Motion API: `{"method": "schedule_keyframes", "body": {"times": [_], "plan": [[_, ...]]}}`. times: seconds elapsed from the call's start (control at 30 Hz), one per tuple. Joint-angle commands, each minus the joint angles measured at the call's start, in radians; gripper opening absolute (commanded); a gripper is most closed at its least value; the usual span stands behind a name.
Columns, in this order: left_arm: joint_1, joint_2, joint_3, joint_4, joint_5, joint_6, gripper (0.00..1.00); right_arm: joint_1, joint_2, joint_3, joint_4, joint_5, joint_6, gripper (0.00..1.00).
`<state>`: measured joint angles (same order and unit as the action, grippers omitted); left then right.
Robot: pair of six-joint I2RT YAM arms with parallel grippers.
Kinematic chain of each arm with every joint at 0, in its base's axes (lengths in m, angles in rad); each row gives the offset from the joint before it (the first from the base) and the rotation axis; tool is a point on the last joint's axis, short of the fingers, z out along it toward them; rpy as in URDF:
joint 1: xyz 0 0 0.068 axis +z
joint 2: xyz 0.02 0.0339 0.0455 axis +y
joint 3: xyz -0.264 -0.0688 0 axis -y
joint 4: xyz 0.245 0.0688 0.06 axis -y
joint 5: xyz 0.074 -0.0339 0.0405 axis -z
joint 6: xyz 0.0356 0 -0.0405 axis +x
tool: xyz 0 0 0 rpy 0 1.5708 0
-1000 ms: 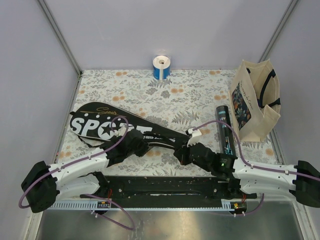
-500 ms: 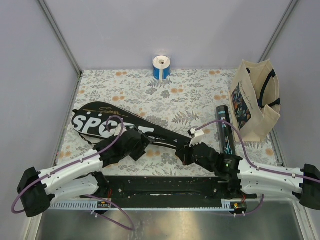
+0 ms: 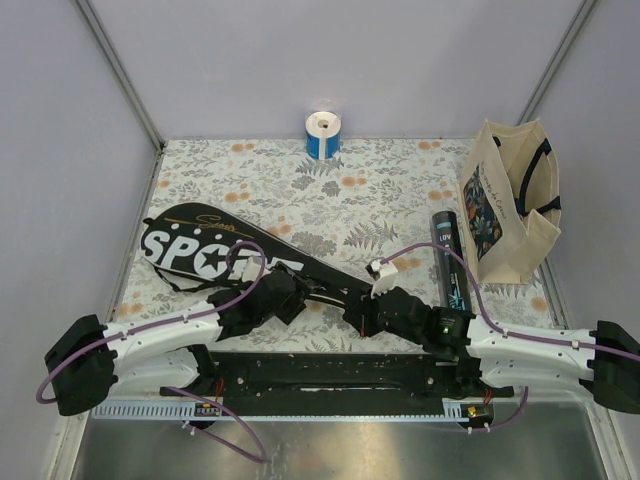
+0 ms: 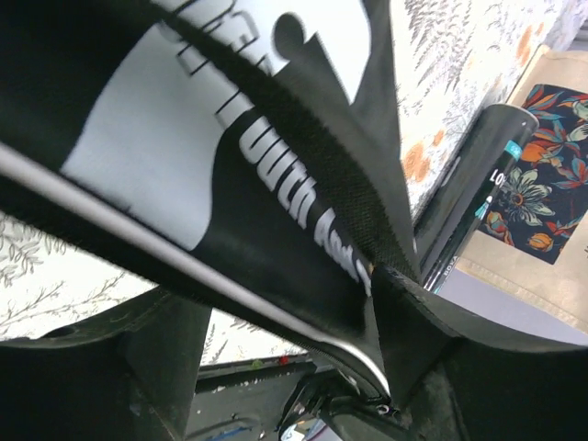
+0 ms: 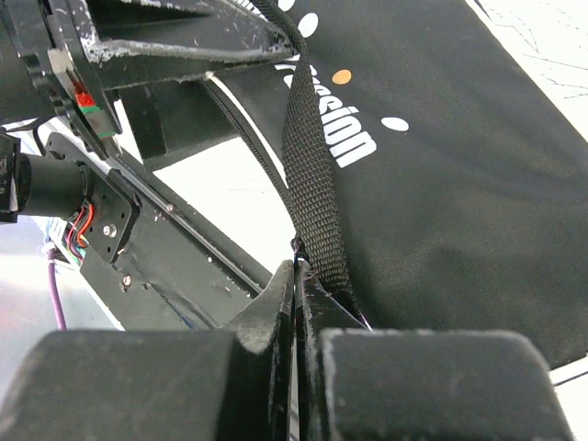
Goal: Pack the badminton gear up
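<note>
**Racket cover on desk, pinched by the right hand only**

The black racket cover [image 3: 215, 250] with white "SPORT" lettering lies slantwise on the left half of the desk [image 3: 380, 190], its narrow end held up off it. Its broad head is towards the far left and its narrow end points to the near centre. The right hand [image 5: 296, 266] is clenched on the cover's woven strap [image 5: 312, 184] at that narrow end, fingers pressed together with the webbing between them. The left hand [image 4: 285, 331] is released, its fingers [image 4: 156, 354] standing wide apart on either side of the cover's edge, close to the lettering. A black tube [image 3: 450, 262] lies to the right of the cover, apart from it and just beside a cream bag [image 3: 515, 225] with a floral panel, which stands open at the desk's right edge. A blue-and-white roll [image 3: 323, 135] stands at the far edge, well apart from everything else
</note>
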<state>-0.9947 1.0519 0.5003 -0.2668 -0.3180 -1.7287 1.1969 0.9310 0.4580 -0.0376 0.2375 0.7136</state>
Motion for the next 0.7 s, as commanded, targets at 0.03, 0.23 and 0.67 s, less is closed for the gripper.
{"method": "schedule_keyframes", "body": {"times": [0.03,0.23,0.67], "plan": [[0.011,0.01,0.061,0.083,-0.112,0.082,0.64,0.012,-0.03,0.056,0.067,-0.007,0.001,0.0],[0.05,-0.01,0.043,0.129,-0.064,0.138,0.07,0.012,-0.116,0.005,-0.034,0.002,0.037,0.0],[0.257,-0.033,0.202,0.039,0.377,0.554,0.0,0.01,-0.458,-0.035,-0.459,0.397,0.145,0.0]]}}
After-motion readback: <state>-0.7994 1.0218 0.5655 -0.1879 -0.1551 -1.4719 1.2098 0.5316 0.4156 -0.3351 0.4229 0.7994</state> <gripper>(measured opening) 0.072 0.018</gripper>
